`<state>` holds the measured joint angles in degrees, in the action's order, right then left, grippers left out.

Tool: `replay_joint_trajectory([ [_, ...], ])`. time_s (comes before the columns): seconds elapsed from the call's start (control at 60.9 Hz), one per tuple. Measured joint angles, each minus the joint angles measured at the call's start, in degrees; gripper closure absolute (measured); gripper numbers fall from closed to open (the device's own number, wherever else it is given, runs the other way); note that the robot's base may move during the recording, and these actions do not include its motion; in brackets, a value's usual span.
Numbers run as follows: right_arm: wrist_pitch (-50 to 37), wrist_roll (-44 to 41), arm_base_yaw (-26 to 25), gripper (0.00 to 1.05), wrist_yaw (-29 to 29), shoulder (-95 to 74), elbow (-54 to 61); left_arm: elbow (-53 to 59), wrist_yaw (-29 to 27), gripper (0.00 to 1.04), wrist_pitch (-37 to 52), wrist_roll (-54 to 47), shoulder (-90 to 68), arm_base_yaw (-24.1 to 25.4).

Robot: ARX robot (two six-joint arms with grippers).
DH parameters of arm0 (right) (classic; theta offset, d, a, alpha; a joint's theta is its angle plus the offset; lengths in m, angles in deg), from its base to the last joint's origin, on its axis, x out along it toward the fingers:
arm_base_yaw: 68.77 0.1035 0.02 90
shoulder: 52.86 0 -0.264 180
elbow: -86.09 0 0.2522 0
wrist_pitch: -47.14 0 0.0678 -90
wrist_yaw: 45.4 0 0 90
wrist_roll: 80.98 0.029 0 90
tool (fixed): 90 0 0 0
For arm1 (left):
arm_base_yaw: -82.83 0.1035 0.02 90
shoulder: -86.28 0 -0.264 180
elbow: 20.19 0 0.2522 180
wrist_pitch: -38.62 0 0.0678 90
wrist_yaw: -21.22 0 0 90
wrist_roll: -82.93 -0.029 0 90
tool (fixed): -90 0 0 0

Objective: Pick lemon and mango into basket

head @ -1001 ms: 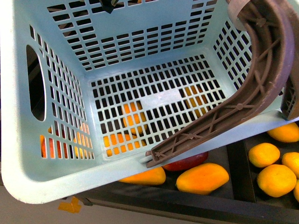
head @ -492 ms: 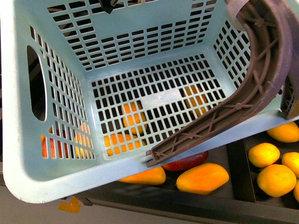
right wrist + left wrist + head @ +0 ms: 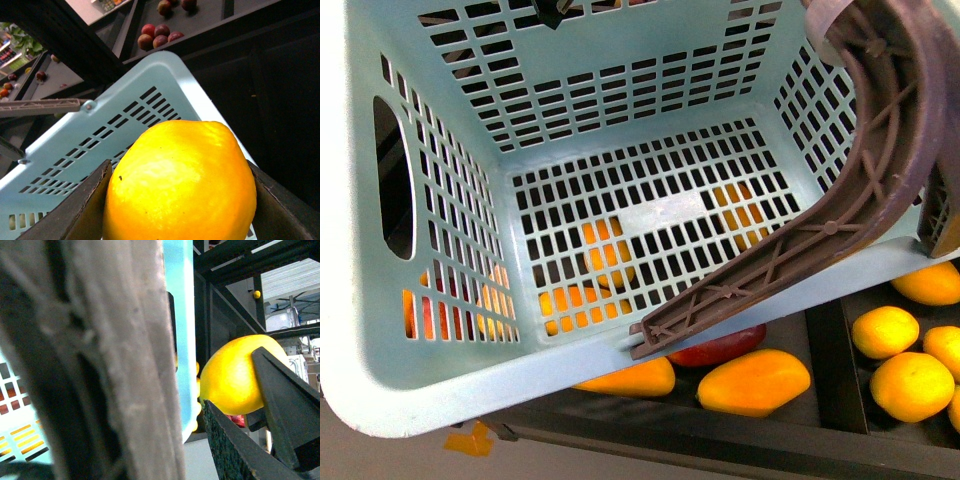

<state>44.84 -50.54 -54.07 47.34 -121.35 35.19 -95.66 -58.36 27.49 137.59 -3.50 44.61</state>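
While right hand (image 3: 178,170) clamps lemon (image 3: 180,200) between both fingers beside basket (image 3: 75,145) outer wall, mango (image 3: 720,348) lies on counter (image 3: 770,432) under basket's near rim, beside orange-yellow mango (image 3: 753,382). Brown handle (image 3: 880,150) crosses basket's right corner. Left hand (image 3: 250,420): opening cannot be told.
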Motion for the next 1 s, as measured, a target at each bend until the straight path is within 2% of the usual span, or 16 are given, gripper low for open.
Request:
replay_joint_trajectory([
  [0.328, 0.7, -0.1, 3.0, 0.38, 2.0, -1.7, 0.2, 0.0, 0.0, 0.77, 0.0, 0.0, 0.0, 0.0],
  [0.509, 1.3, -0.3, 2.2, 0.08, 1.6, -1.5, 0.2, 0.0, 0.0, 0.77, 0.0, 0.0, 0.0, 0.0],
  [0.772, 7.3, -1.7, -7.8, 0.09, -0.3, 9.3, 6.2, 0.0, -0.5, 0.77, 0.0, 0.1, 0.0, 0.0],
  [0.837, 11.5, -3.3, -13.5, 0.09, 2.5, 15.0, 8.0, 0.0, -0.4, 0.77, 0.0, 0.1, 0.0, 0.1],
  [0.886, 12.2, -3.7, -15.5, 0.09, 3.8, 16.4, 8.4, 0.0, -0.3, 0.77, 0.0, 0.1, 0.0, 0.1],
  [1.001, 11.9, -5.0, -16.1, 0.09, 3.1, 16.9, 8.7, 0.0, 0.0, 0.77, 0.0, 0.0, 0.1, 0.0],
])
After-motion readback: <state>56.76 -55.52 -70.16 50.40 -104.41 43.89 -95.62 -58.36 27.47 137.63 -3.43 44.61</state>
